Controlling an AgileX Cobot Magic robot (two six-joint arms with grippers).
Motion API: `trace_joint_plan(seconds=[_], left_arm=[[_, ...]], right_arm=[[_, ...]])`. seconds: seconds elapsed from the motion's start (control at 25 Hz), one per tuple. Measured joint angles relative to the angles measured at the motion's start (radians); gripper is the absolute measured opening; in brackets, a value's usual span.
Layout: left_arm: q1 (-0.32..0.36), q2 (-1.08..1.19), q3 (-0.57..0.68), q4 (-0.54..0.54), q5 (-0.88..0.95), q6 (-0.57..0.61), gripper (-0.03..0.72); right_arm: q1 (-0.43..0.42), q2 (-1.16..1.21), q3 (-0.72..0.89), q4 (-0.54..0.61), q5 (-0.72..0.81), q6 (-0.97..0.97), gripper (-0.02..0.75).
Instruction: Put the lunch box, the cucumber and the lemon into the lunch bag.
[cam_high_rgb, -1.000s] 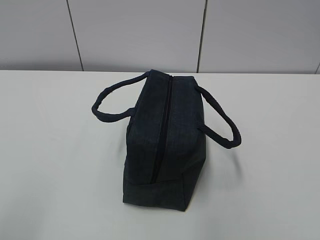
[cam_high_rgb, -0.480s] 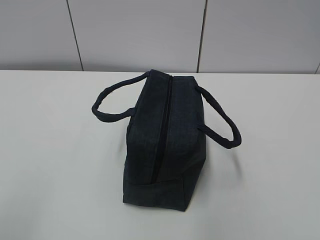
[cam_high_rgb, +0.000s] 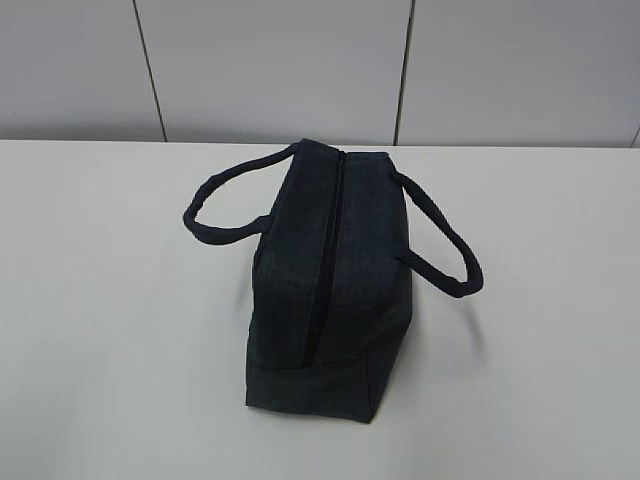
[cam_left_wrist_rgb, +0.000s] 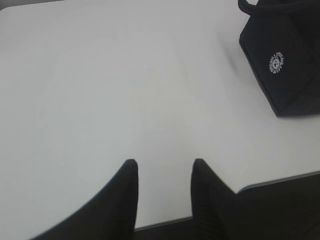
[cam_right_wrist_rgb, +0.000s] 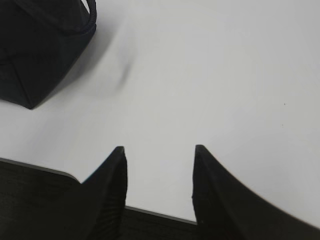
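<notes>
The dark navy lunch bag (cam_high_rgb: 330, 280) stands in the middle of the white table, its long zipper (cam_high_rgb: 328, 255) running along the top and closed, with a loop handle lying out to each side. The left wrist view catches one end of the lunch bag (cam_left_wrist_rgb: 285, 60) at top right, with a small round white logo on it. A corner of the lunch bag (cam_right_wrist_rgb: 40, 45) fills the top left of the right wrist view. My left gripper (cam_left_wrist_rgb: 164, 165) is open over bare table near the front edge. My right gripper (cam_right_wrist_rgb: 160, 150) is open too, with nothing between its fingers. The lunch box, cucumber and lemon are out of view.
The white table (cam_high_rgb: 110, 350) stretches out on both sides of the bag. A grey panelled wall (cam_high_rgb: 270, 70) stands behind it. The table's front edge (cam_left_wrist_rgb: 280, 180) runs just under both grippers.
</notes>
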Motion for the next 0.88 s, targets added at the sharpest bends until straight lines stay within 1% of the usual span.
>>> trace_joint_plan(seconds=[0.88], left_arm=[[0.0,0.0,0.0,0.0,0.0,0.0,0.239]], right_arm=[[0.0,0.0,0.0,0.0,-0.002,0.0,0.328]])
